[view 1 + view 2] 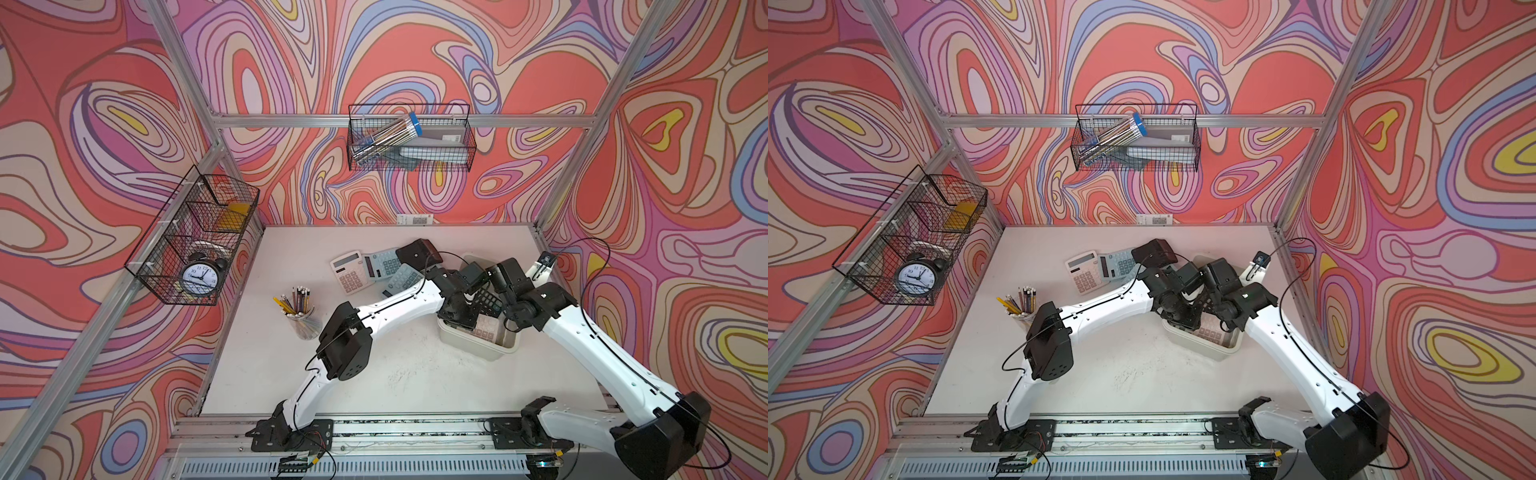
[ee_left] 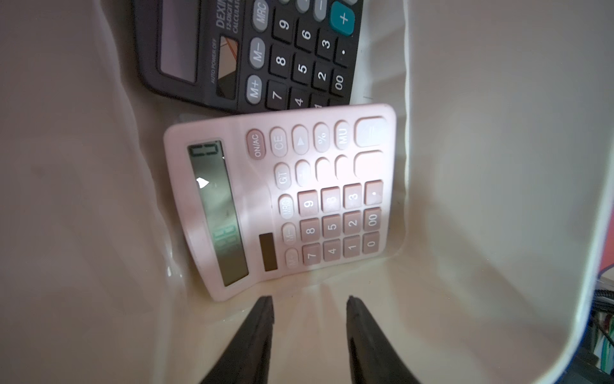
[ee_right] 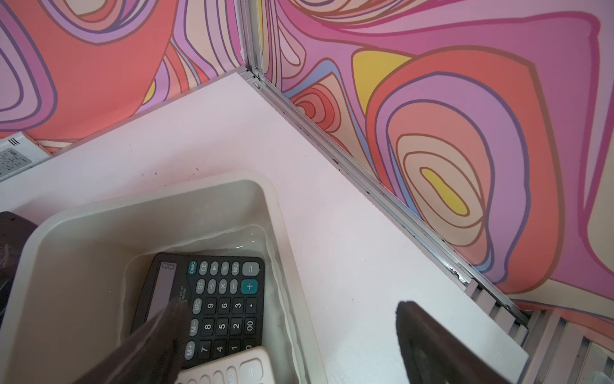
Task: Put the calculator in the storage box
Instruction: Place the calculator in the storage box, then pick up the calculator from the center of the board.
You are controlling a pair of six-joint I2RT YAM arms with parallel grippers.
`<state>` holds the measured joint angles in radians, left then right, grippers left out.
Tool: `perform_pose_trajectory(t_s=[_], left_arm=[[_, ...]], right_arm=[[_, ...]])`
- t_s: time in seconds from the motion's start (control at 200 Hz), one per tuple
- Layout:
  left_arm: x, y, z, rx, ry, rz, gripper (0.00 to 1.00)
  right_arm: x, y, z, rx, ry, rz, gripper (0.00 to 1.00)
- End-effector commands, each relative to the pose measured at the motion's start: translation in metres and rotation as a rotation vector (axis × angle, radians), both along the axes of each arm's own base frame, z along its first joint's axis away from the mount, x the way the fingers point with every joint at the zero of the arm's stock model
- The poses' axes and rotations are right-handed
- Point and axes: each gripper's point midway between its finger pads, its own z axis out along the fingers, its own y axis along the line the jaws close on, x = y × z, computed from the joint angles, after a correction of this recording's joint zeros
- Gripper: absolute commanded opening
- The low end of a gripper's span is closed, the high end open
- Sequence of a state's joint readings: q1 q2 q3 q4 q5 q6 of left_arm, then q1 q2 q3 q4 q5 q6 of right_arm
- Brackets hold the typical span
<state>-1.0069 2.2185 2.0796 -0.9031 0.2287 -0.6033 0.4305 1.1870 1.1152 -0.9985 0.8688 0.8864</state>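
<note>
Beside the pink calculator (image 2: 282, 199), left gripper (image 2: 310, 301) ajar, empty — only its wrist view shows; right gripper (image 3: 290, 307) wide, empty.

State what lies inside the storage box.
Inside the box: a black calculator and a pink calculator overlapping its edge. That edge and the floor beneath are hidden.

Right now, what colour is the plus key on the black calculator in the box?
Teal; the plus key shows best in the left wrist view.
</note>
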Motion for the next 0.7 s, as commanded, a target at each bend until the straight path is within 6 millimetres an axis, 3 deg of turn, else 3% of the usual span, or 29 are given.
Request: perform_pose_trajectory(t_s=[0.0, 0.351, 0.576, 0.696], left_arm=[[-0.003, 0.011, 0.04, -0.025, -0.063, 0.007, 0.47], [0.018, 0.069, 0.09, 0.039, -0.327, 0.089, 0.77], [0.037, 0.117, 0.081, 0.058, -0.34, 0.182, 0.98], [0.049, 0.144, 0.063, 0.059, -0.298, 0.245, 0.99]], right_arm=[[-0.001, -0.003, -0.006, 0.011, 0.001, -0.017, 0.98], [0.009, 0.015, -0.023, 0.077, 0.036, 0.09, 0.98], [0.023, 0.054, -0.039, 0.154, 0.093, 0.341, 0.96], [0.024, 0.074, -0.047, 0.204, 0.095, 0.468, 0.95]])
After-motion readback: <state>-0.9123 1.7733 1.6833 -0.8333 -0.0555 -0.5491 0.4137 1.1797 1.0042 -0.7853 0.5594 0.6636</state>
